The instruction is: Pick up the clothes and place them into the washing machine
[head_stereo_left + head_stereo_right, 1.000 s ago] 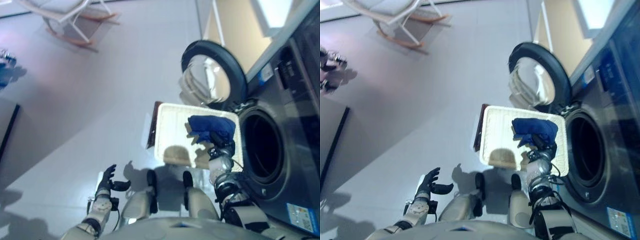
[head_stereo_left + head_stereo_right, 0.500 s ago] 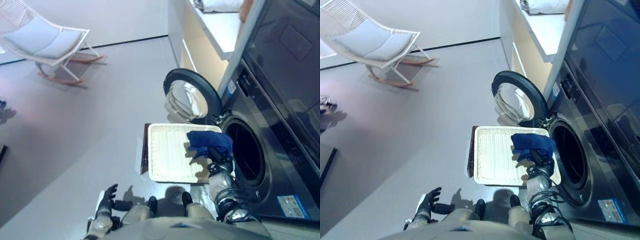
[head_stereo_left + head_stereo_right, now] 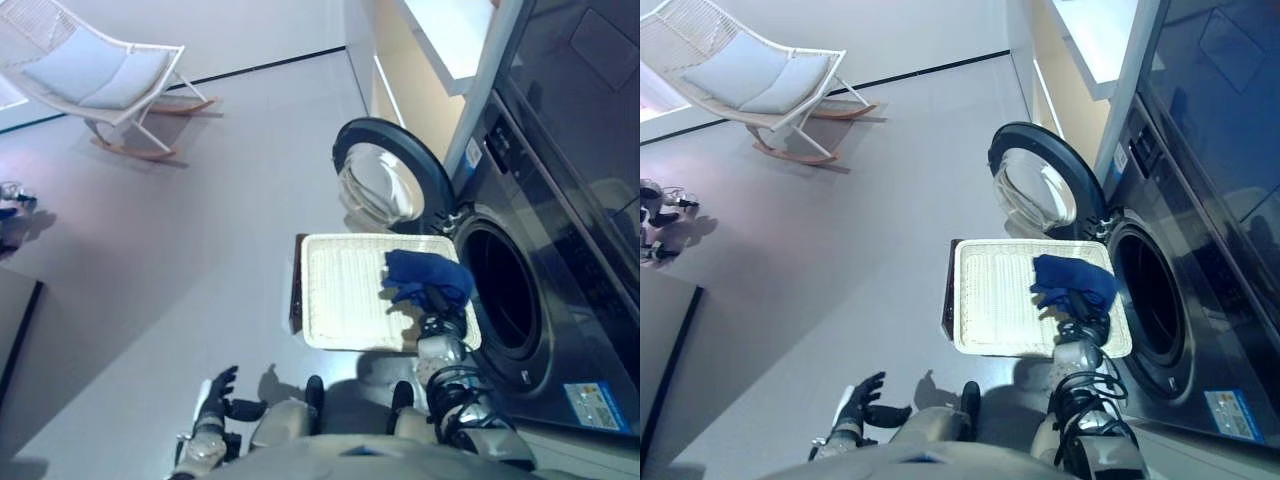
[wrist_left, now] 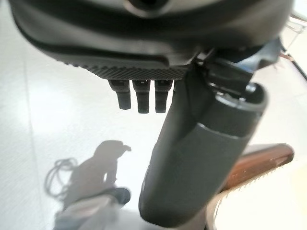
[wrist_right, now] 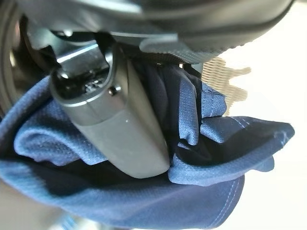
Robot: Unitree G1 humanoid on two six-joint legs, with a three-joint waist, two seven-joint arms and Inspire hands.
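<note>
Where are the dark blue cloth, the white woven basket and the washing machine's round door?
dark blue cloth (image 3: 428, 279), left eye view, middle of its bunched folds.
white woven basket (image 3: 345, 290), left eye view, bare floor.
washing machine's round door (image 3: 1043, 188), right eye view, glass centre.

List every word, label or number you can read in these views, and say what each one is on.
None can be read.
Blue sticker low on the washing machine: print too small.
Label on the machine's top corner beside the open door: too blurred.
Blue garment in the right hand: no print visible.
</note>
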